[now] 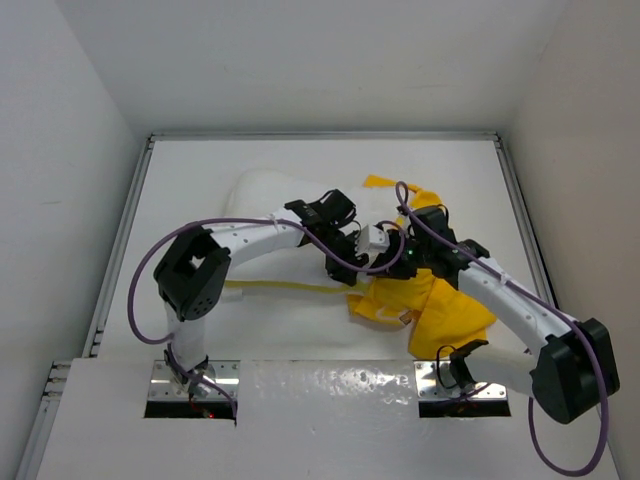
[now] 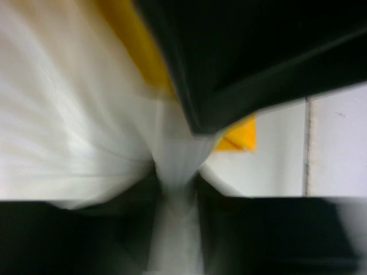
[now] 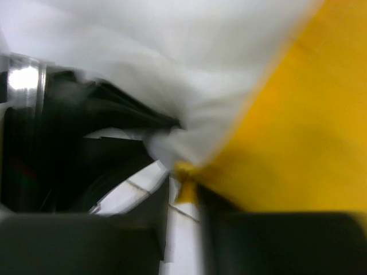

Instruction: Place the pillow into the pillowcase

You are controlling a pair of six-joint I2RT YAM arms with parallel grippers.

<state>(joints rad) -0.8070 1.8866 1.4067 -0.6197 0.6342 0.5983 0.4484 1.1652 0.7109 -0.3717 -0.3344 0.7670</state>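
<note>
Hands at pillow [image 1: 262,195]: left [image 1: 350,248] beside right [image 1: 386,262]

Overhead looks down; wrist views close, sharing pillow [image 2: 74,114]

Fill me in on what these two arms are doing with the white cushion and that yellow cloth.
Two robot arms are working a pillow into a pillowcase. The left gripper is opening around a pinch of the white pillow. The right gripper appears to pinch the yellow pillowcase, which lies bunched on the right side of the table. The two grippers meet mid-table, and most of the pillow is outside the case.
</note>
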